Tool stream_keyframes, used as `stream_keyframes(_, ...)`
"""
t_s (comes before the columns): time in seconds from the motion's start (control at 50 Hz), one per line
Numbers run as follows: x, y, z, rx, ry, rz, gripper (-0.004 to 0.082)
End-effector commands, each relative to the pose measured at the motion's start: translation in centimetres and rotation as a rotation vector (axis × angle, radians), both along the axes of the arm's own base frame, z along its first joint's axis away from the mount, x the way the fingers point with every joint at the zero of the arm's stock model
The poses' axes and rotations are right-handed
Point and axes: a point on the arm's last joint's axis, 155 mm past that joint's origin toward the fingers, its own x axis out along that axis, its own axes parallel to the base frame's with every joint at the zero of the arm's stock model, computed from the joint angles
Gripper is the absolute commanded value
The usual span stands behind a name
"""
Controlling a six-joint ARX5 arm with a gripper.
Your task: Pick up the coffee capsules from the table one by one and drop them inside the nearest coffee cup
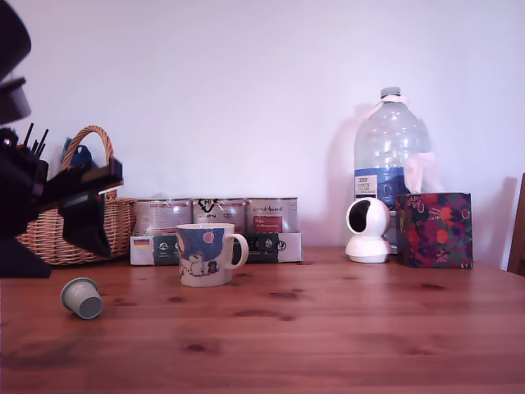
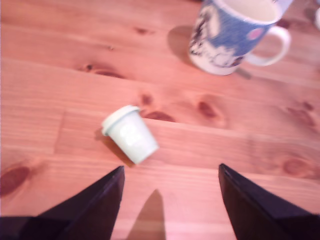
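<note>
The arm (image 1: 37, 193) is matt black throughout, built of blocky, angular segments with flat faces and hard edges, and a rounded dark housing sits at its top, above the level of the wicker basket (image 1: 74, 222) behind it. A few thin black sticks, like pens, stand up behind the arm, just beside the basket's handle. The gripper (image 2: 170, 175) has two black fingers (image 2: 100, 205), each a flat wedge tapering to a sharp point, plain and without visible markings or screws; the wrist view is too blurred to show finer surface detail.
</note>
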Motion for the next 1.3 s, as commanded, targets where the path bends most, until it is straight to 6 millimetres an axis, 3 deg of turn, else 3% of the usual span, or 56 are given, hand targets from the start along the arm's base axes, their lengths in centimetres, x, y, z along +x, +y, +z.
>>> stream_keyframes(0.0,0.0,0.3,-1.0,0.001,0.018,-0.006,0.0546)
stream_keyframes(0.3,1.2,0.4,-2.6,-0.029,0.040,-0.005,0.0546)
stream_keyframes(0.7,2.8,0.1,-2.7,-0.081,0.069,-0.018,0.0546)
stream_keyframes(1.28,4.6,-0.7,-4.7,-0.049,0.166,-0.026,0.0545)
